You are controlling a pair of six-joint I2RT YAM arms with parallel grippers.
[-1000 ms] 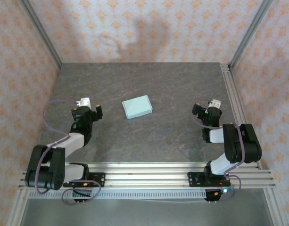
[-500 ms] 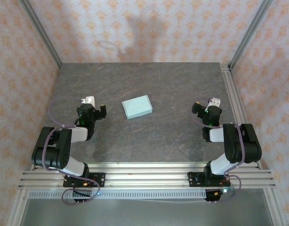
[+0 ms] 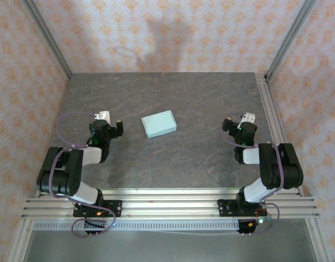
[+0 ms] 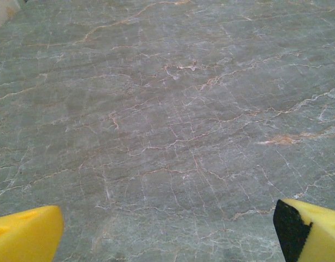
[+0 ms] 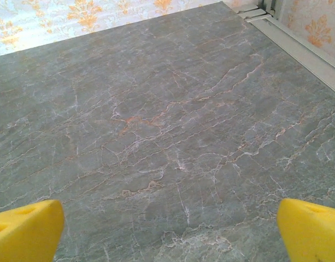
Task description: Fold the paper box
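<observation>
Box (image 3: 159, 124) on table (image 3: 183, 164), apart from both: right of left gripper (image 3: 110, 126), left of right gripper (image 3: 235, 126), nearer left. Long axis roughly crosswise, slightly skewed. Both jaw pairs wide, empty.

Left arm tucks in
The left end effector (image 3: 109, 123) has edged slightly toward the table's (image 3: 200, 158) right edge, and the arm's rear links have drawn up from the near edge.

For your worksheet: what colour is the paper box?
Paper box: pale mint green, best in top external view.
</observation>
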